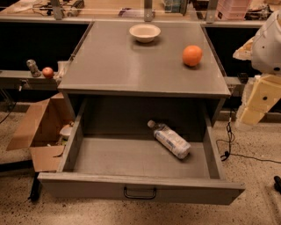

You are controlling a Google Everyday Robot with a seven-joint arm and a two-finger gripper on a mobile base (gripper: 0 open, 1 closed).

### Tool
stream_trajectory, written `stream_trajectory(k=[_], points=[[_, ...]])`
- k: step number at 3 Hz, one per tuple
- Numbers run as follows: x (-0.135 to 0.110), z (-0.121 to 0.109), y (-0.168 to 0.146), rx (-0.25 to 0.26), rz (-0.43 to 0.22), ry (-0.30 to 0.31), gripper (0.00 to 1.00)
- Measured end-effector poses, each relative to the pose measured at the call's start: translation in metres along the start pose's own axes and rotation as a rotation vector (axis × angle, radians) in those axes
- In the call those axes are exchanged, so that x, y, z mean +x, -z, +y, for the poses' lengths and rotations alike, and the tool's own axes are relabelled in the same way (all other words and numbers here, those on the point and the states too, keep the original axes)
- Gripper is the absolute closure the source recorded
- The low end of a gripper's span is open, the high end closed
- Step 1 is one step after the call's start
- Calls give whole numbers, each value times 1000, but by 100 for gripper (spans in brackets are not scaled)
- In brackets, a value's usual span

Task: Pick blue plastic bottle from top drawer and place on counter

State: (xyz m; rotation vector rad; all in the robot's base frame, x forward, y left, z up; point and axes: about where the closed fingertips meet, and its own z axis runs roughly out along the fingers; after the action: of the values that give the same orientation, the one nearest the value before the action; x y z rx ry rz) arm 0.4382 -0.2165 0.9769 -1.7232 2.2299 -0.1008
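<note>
The blue plastic bottle [170,139] lies on its side in the open top drawer [140,186], right of the middle, with its white cap pointing to the back left. The drawer is pulled fully out, its dark handle at the front. The counter [131,66] is the grey slab above it. My gripper [258,102] hangs at the right edge of the view, beside the counter's front right corner, above and to the right of the bottle and apart from it. It holds nothing that I can see.
A white bowl [145,32] stands at the back of the counter and a round orange fruit [192,56] at its right. A cardboard box [41,132] lies on the floor to the left. A cluttered tan bench [109,6] runs behind. A cable [246,154] trails on the floor at the right.
</note>
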Motion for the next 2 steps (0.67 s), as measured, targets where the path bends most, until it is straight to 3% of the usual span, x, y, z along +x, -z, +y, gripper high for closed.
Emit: stream_trajectory(k=[1,2], points=[[0,0,0,0,0,0,0],[-3,6,-20,-39,-1,0,0]])
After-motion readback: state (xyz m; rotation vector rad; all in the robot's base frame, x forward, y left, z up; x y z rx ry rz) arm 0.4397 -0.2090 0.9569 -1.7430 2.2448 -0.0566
